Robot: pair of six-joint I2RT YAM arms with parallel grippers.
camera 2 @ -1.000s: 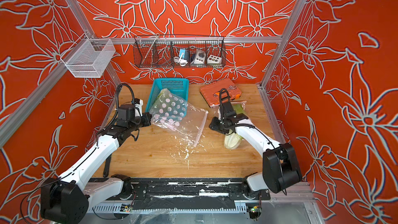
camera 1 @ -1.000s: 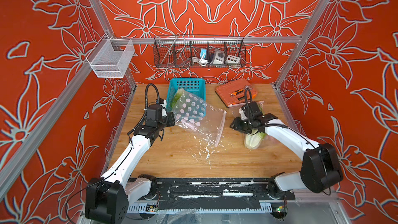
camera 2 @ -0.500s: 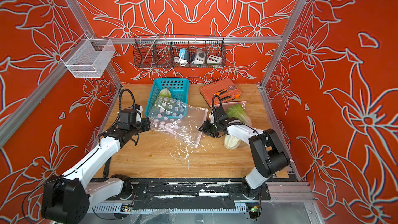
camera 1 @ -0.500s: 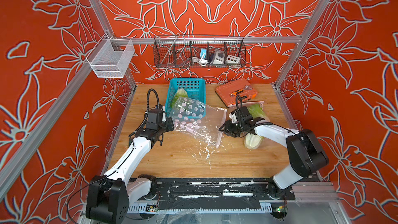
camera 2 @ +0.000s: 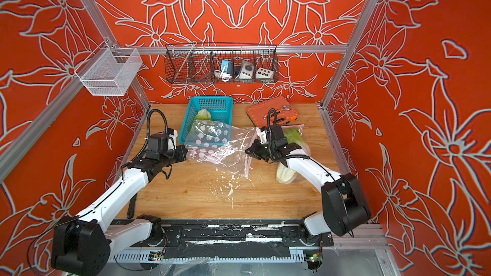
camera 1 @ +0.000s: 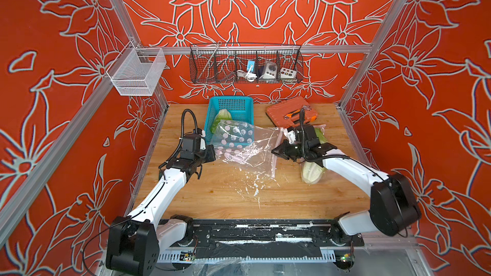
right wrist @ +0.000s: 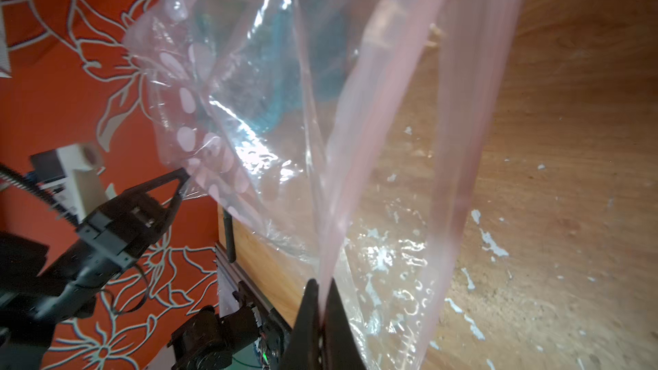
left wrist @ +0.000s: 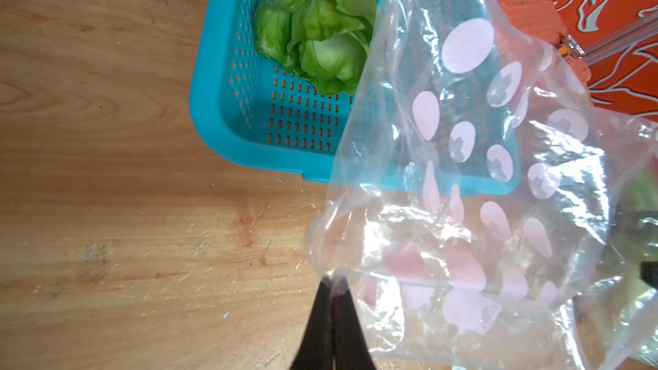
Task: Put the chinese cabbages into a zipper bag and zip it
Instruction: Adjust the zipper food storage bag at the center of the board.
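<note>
The wooden bench (camera 1: 225, 195) lies under both my arms, its middle flecked with white scuffs. Across it stretches the clear zipper bag (camera 1: 247, 144), printed with pale pink ovals. It is pulled out between my two pincers, and its far part is draped over the near corner of the teal basket (camera 1: 230, 98). The bag looks empty in both wrist views. The basket stands at the back of the bench, left of an orange tool case (camera 1: 292, 112), which sits apart from it.

One chinese cabbage (camera 1: 221, 116) lies inside the basket, its frilly green leaves showing past the bag's edge. More cabbage (camera 1: 310, 173) lies on the bench under my right forearm. Its white base points toward the front and green leaves show behind my wrist. I cannot tell whether that is one head or two.

My left pincer (camera 1: 211, 153) is pinched tight on a crumpled corner of the bag, close to the basket's near wall. My right pincer (camera 1: 273, 152) is closed on the bag's pink zip strip, the film hanging from its tips.
</note>
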